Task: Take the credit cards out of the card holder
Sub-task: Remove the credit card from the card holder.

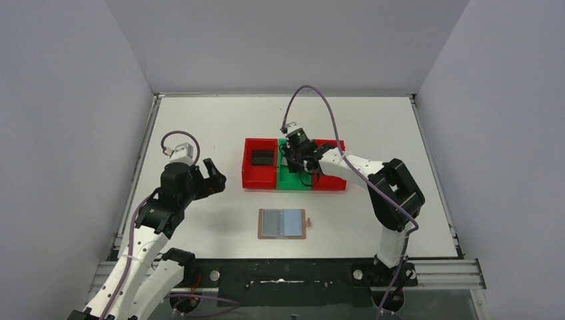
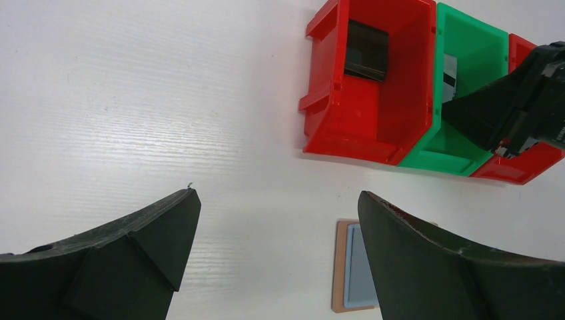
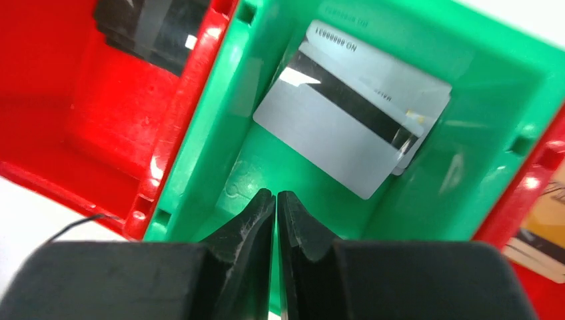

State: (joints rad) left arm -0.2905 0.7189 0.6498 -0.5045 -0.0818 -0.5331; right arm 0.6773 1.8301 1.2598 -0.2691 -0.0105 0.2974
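Note:
The card holder (image 1: 282,223) lies open and flat on the table, tan rim and grey-blue lining up; its left edge shows in the left wrist view (image 2: 346,267). A silver-grey credit card (image 3: 333,127) with a black stripe leans inside the green bin (image 3: 506,100), on top of another pale card (image 3: 393,67). A black card (image 1: 262,157) lies in the left red bin (image 1: 250,175). A gold-tan card (image 3: 543,247) shows in the right red bin. My right gripper (image 3: 276,195) hangs over the green bin, shut on nothing. My left gripper (image 2: 276,197) is open above bare table, left of the bins.
The three bins stand side by side mid-table: red, green (image 1: 293,180), red (image 1: 333,183). Walls enclose the table on three sides. My right arm's fingers (image 2: 513,107) show over the green bin in the left wrist view.

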